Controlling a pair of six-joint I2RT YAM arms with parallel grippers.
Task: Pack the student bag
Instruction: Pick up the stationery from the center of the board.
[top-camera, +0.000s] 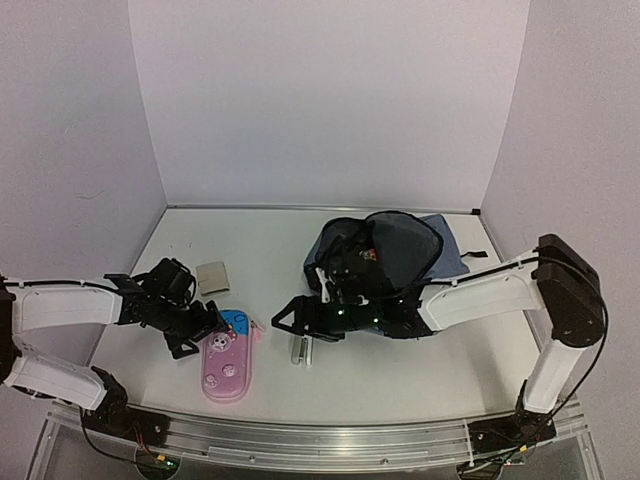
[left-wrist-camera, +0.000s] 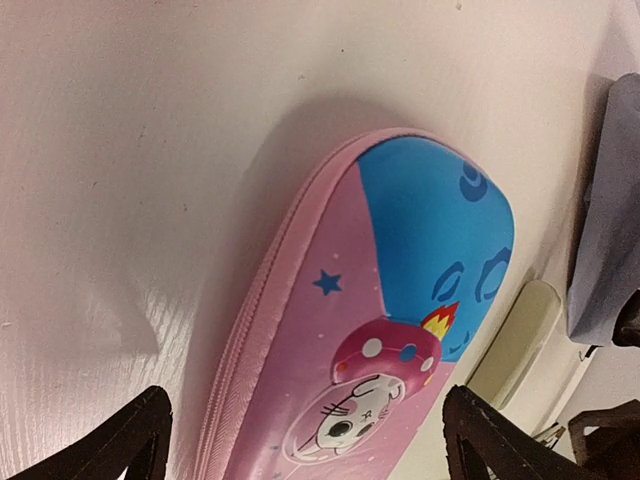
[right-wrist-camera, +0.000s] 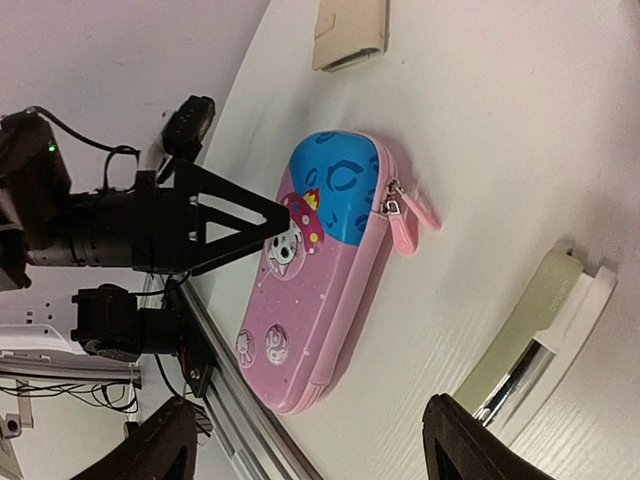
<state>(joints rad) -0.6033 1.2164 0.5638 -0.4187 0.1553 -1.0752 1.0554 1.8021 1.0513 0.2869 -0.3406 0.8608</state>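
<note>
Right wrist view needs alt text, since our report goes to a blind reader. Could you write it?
A pink-and-blue cartoon pencil case lies flat on a white table, above the open fingertips of the right pincer. The left pincer, open, hangs at the left near the case's blue end; a beige-and-white object lies at lower right.

Pencil case (right-wrist-camera: 320, 300): smooth, glossy pink-and-blue shell with a ribbed zip edge; table (left-wrist-camera: 150, 150): white, faintly grained, slight sheen; backpack (top-camera: 450, 255): soft matt cloth
</note>
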